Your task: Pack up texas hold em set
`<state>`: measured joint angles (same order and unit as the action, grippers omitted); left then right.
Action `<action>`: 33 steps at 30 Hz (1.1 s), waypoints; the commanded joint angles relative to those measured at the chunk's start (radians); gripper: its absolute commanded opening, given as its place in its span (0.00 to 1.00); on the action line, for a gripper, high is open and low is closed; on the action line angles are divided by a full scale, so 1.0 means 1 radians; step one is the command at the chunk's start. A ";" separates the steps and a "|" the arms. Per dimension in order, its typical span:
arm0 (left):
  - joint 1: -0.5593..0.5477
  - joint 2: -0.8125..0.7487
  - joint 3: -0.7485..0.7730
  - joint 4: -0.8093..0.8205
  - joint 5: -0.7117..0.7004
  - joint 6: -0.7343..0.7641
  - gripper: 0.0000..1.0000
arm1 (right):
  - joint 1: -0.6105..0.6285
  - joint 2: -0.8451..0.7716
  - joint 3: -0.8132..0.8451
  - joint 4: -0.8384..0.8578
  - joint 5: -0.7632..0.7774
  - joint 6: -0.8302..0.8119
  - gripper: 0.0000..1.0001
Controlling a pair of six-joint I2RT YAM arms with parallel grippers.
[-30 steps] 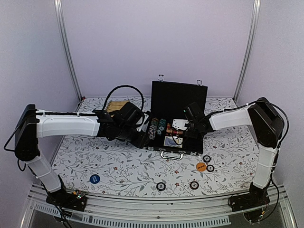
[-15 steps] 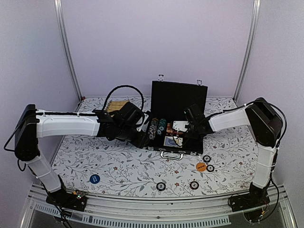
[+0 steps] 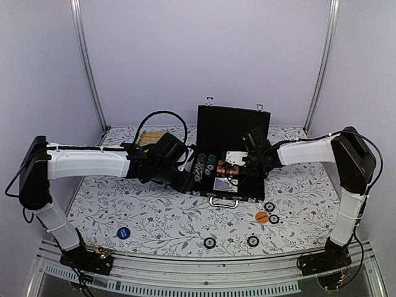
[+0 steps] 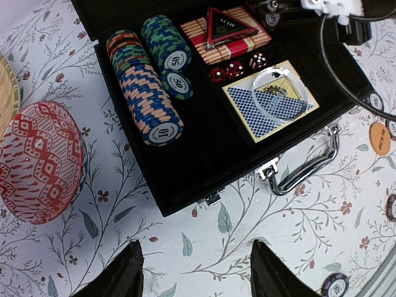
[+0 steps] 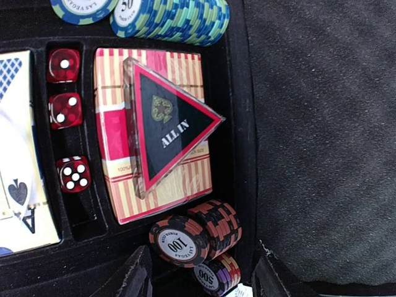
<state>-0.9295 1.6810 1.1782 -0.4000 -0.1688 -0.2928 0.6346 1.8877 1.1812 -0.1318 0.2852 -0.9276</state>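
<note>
The black briefcase (image 3: 247, 190) lies open mid-table, its lid (image 3: 232, 127) upright. It holds rows of chips (image 4: 148, 93), a red "ALL IN" triangle (image 5: 167, 124) on a red striped card deck (image 5: 124, 198), red dice (image 5: 65, 105) and a blue-backed deck (image 4: 272, 102). My left gripper (image 4: 195, 272) is open and empty over the table just in front of the case's left front corner. My right gripper (image 5: 201, 278) is open and empty just above a black-orange chip stack (image 5: 192, 238) in the case's right compartment. Loose chips (image 3: 210, 242), an orange disc (image 3: 262, 216) and a blue disc (image 3: 123, 232) lie on the cloth.
A pink-red woven ball (image 4: 37, 161) sits close to the case's left side, with a tan slatted mat (image 3: 151, 137) behind it. The silver handle (image 4: 309, 167) sticks out of the case's front. More loose chips (image 3: 269, 206) lie at the front right.
My right gripper has shifted a little toward the back right of the case and its arm has straightened. The left arm has not moved.
</note>
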 commanded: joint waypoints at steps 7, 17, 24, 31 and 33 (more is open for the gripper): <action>-0.005 -0.013 -0.021 0.015 -0.009 -0.009 0.60 | -0.054 -0.046 0.153 -0.239 -0.206 0.095 0.58; 0.001 0.012 -0.010 0.016 -0.014 -0.005 0.63 | -0.077 -0.280 0.081 -0.607 -0.619 0.139 0.54; 0.008 0.020 0.005 0.018 -0.013 -0.009 0.63 | -0.014 -0.415 -0.080 -0.790 -0.787 -0.006 0.52; 0.011 0.021 0.015 0.011 -0.008 -0.016 0.63 | 0.215 -0.478 -0.285 -0.683 -0.623 -0.011 0.61; 0.010 0.022 0.017 0.008 -0.005 -0.015 0.63 | 0.247 -0.471 -0.305 -0.671 -0.623 -0.011 0.61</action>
<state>-0.9245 1.6909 1.1706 -0.4007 -0.1726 -0.3008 0.8200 1.4425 0.9146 -0.8421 -0.3786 -0.9218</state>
